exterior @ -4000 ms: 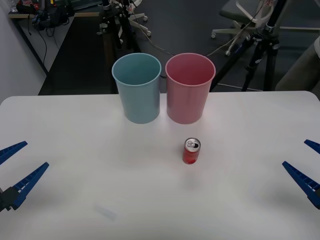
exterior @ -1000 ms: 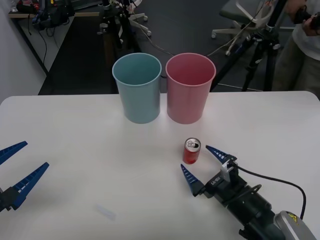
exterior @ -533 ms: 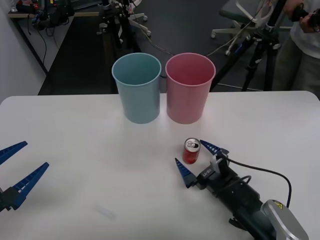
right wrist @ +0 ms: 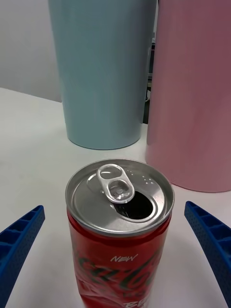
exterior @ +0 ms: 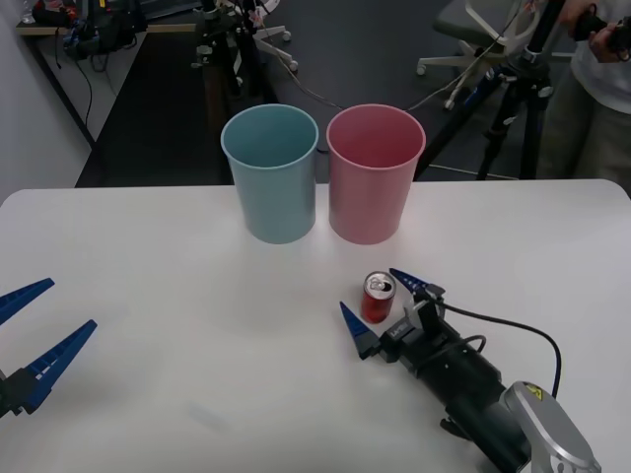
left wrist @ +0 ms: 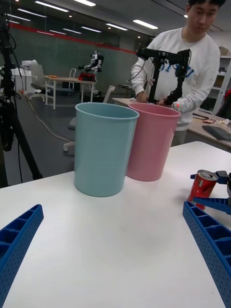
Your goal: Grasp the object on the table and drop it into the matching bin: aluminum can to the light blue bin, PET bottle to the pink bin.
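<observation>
Since a second ago, your right gripper [exterior: 380, 308] has advanced; jaws released, straddling the red aluminum can [exterior: 377, 297] upright on the surface [exterior: 148, 256]. Right wrist: can [right wrist: 119, 226] centred; clench squarely mid-body. Left gripper [exterior: 30, 340] parked, released.

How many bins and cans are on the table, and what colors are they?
Light blue bin: 1
Pink bin: 1
Red aluminum can: 1
Total: 3 things on the table
</observation>
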